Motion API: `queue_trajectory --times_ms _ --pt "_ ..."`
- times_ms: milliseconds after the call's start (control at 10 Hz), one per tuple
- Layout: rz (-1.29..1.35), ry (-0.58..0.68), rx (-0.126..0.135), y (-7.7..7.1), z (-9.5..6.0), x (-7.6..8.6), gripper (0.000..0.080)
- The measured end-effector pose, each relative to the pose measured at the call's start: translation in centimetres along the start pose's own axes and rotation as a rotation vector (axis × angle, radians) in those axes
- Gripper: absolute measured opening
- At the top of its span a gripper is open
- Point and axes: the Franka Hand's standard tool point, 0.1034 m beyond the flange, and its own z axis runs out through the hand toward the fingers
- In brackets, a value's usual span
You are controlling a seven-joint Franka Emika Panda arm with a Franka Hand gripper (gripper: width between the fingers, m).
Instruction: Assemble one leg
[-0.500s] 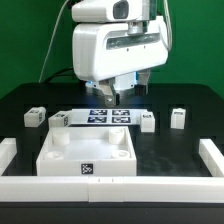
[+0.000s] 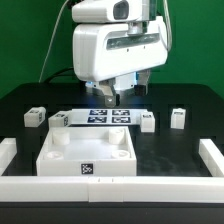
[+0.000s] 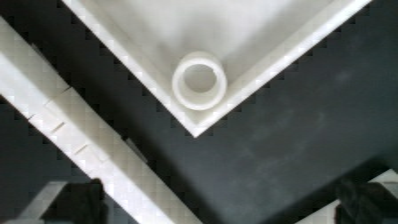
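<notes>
Four legs (image 2: 147, 122) (each bearing a black-and-white square tag) are placed on the black desk (image 2: 190, 140), two off each end of the marker board (image 2: 105, 116). The gripper (image 2: 108, 97) is hung above the desk beside the white tray, its jaws spread wide, with nothing held between them.

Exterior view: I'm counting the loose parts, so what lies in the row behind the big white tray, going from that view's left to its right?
leftmost leg → second leg → marker board → third leg → rightmost leg
</notes>
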Motion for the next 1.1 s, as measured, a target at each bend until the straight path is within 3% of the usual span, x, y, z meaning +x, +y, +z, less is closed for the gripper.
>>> queue_trajectory --times_ms 300,400,800,1100 --pt "-0.027 -0.002 -0.003 -0.1 0.1 -0.1 0.0650" --pt "-0.111 -0.003 -0.009 -0.6 0.6 -0.8 0.0650" --pt "-0.377 -0.024 0.027 -1.1 2.3 -5.0 0.0650" --pt "-0.383 -0.025 0.030 -0.9 2.4 -5.5 0.0650"
